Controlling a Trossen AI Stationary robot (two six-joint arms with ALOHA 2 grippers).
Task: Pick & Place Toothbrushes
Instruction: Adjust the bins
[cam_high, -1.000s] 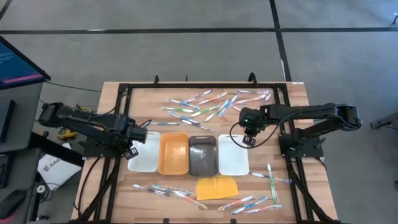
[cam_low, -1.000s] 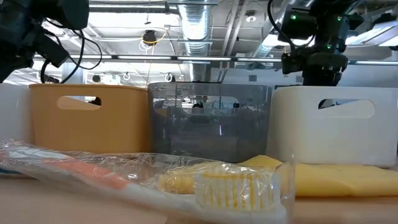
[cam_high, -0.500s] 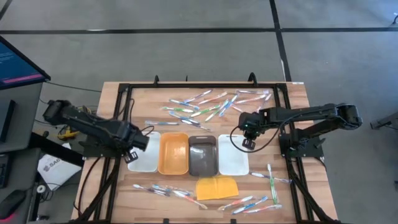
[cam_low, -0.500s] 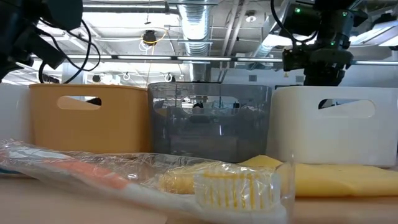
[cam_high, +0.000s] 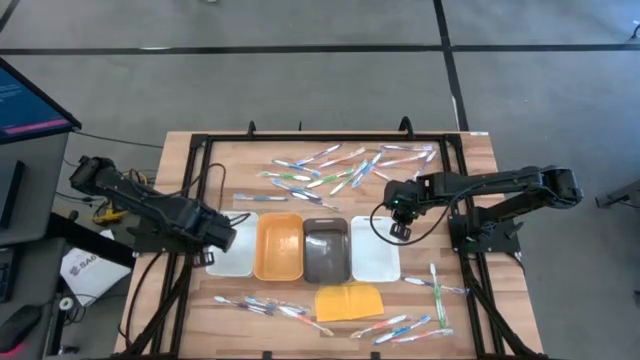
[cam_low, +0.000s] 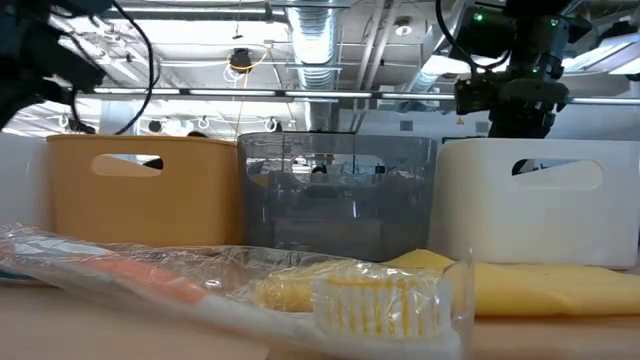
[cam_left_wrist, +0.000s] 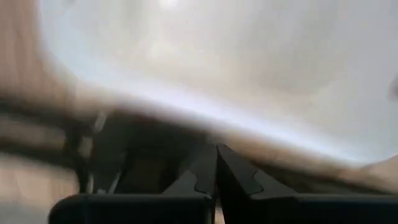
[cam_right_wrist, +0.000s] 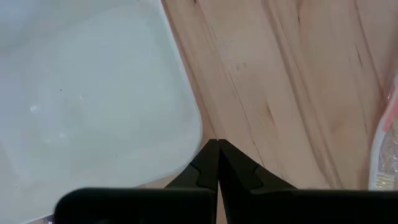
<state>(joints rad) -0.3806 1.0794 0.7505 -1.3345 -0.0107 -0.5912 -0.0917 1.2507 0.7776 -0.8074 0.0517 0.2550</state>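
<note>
The right claw (cam_high: 397, 229) is closed on nothing; in its wrist view the two dark fingers (cam_right_wrist: 217, 163) meet at a point with only bare wood and a tray corner beyond them. It hangs over the far corner of the right white tray (cam_high: 376, 258), toward the desk's right edge. The left claw (cam_high: 222, 240) is likewise shut and empty, poised just outside the left white tray (cam_high: 236, 258) near the desk's left edge.

No toothbrush is held. The toothbrushes lie in three loose groups: a scatter along the far edge (cam_high: 335, 168), a few toward the near left corner (cam_high: 268, 307), and more toward the near right corner (cam_high: 415, 323). All four trays appear empty.

With both claws shut, a descent onto a brush would press on it or push it aside rather than grip it; the fingers must be opened first. The far scatter is crossed and overlapping, so a neighbour may be dragged along or two brushes lifted together. The brush lying before the low camera is wrapped in clear film (cam_low: 130, 265), and the others are probably wrapped too, so a slim handle may slip or twist in the grip. A low sweep may also catch a tray rim and shift the orange tray (cam_high: 279, 246) or grey tray (cam_high: 325, 250).

The left wrist view is smeared, but the white tray's rim, wood and the black frame can be made out. In the low view the left arm is cut off at the frame's edge, and the tray walls hide the desk behind them.
</note>
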